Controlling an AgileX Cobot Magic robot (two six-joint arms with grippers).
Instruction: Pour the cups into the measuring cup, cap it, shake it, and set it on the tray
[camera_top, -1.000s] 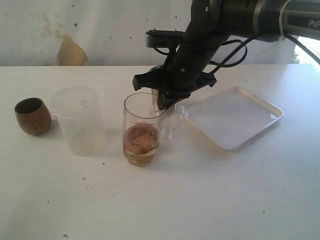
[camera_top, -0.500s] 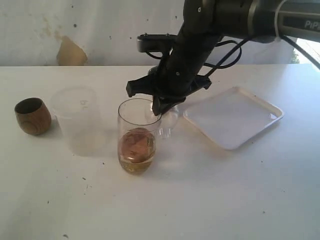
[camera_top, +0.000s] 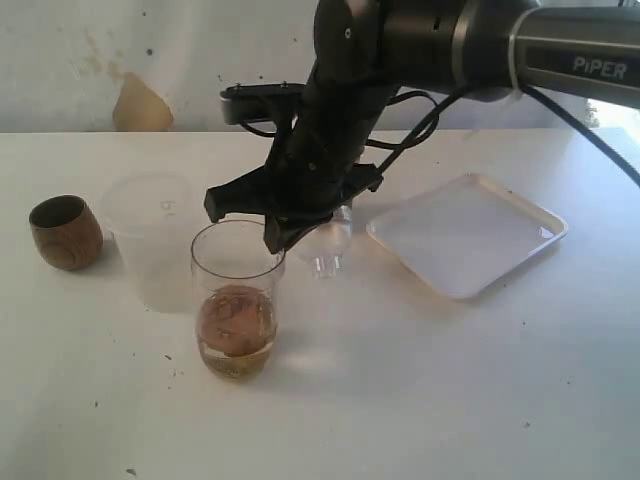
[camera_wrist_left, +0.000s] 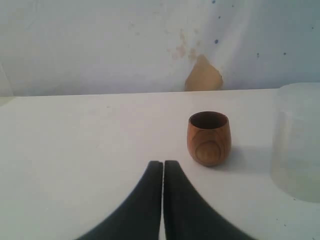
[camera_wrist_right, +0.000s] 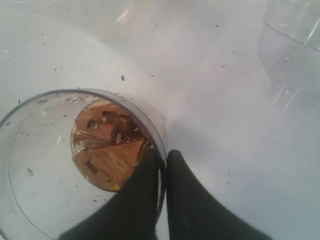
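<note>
The measuring cup (camera_top: 236, 300), a clear tumbler with brown pieces and yellowish liquid at its bottom, stands upright near the table's middle. My right gripper (camera_top: 274, 236) is shut on its rim, one finger inside the glass and one outside, as the right wrist view shows (camera_wrist_right: 162, 153). The frosted plastic cup (camera_top: 152, 238) stands just left of it, and the brown wooden cup (camera_top: 64, 231) is at the far left. The white tray (camera_top: 465, 235) lies empty on the right. My left gripper (camera_wrist_left: 163, 163) is shut on nothing, well above the table short of the wooden cup (camera_wrist_left: 209, 138).
A small clear plastic piece (camera_top: 326, 242) lies on the table behind the right arm, between the measuring cup and the tray. A wall with a tan patch (camera_top: 140, 103) runs behind the table. The white tabletop (camera_top: 420, 400) is speckled with crumbs.
The right gripper has carried the measuring cup leftward and nearer the front, away from the tray and toward the frosted cup. The clear piece behind it is now less covered.
</note>
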